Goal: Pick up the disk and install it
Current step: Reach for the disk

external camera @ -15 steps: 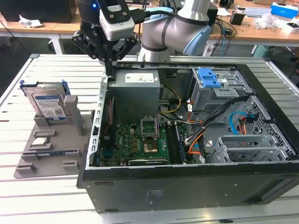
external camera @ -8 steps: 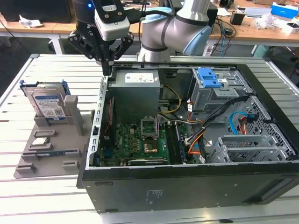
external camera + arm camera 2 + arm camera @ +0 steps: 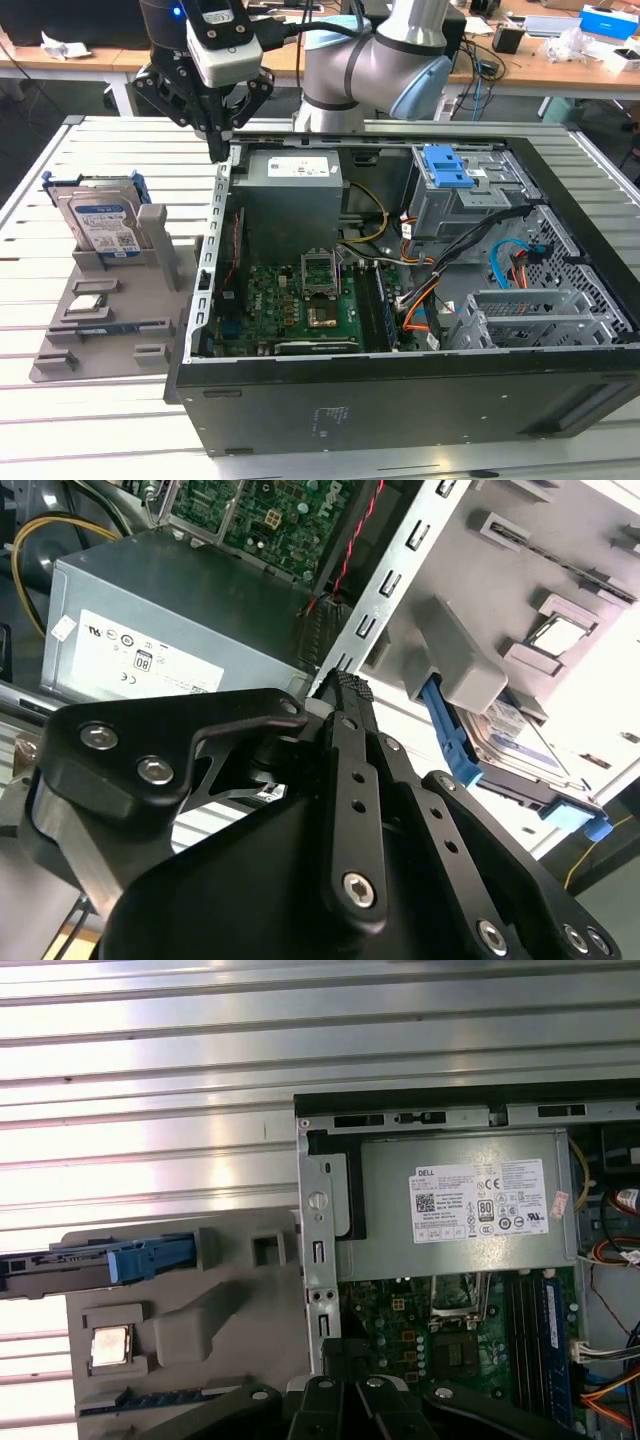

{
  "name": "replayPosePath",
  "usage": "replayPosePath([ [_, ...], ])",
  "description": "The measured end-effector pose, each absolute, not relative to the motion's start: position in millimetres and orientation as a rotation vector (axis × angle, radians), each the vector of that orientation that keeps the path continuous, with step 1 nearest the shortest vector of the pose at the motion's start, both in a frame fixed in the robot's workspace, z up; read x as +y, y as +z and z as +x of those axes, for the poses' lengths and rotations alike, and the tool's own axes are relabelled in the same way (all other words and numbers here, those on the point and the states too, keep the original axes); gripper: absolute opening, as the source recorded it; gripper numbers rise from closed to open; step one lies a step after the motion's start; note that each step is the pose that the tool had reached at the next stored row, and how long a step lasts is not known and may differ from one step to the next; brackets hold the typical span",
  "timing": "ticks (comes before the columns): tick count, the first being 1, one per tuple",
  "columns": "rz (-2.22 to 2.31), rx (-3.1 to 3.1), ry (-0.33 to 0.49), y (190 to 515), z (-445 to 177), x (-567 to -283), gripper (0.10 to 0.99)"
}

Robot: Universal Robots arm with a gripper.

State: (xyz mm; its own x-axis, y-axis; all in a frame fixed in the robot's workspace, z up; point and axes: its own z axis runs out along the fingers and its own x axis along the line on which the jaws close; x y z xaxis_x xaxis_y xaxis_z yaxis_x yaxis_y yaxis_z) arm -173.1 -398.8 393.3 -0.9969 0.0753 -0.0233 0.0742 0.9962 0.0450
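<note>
Tool [image 3: 218,148] pinched narrow, holding nothing, over the case [image 3: 400,400] wall; disk [image 3: 100,225] stands on edge in the grey fixture [image 3: 120,330] on the counter [image 3: 100,420], to the exterior view's left, so I'd spread wide, square to its flat faces, lift straight up.

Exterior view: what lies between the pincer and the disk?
Bare table slats, nothing else, lie between the pincer and the disk in the exterior view.

Overall: bright, even light from overhead.
Glare: the slatted table [image 3: 150,1050] shone in white bands in the first wrist view and burned out to white in the second wrist view.
Shadows: the computer case [image 3: 400,400] was dim inside, with soft shadow under its walls.
</note>
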Motion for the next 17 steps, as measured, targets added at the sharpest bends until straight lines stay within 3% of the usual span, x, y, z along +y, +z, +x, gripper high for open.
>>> replayPosePath([
  [17, 0.117, 3.114, 0.069, 393.3, -190.9, -398.8, 0.106],
])
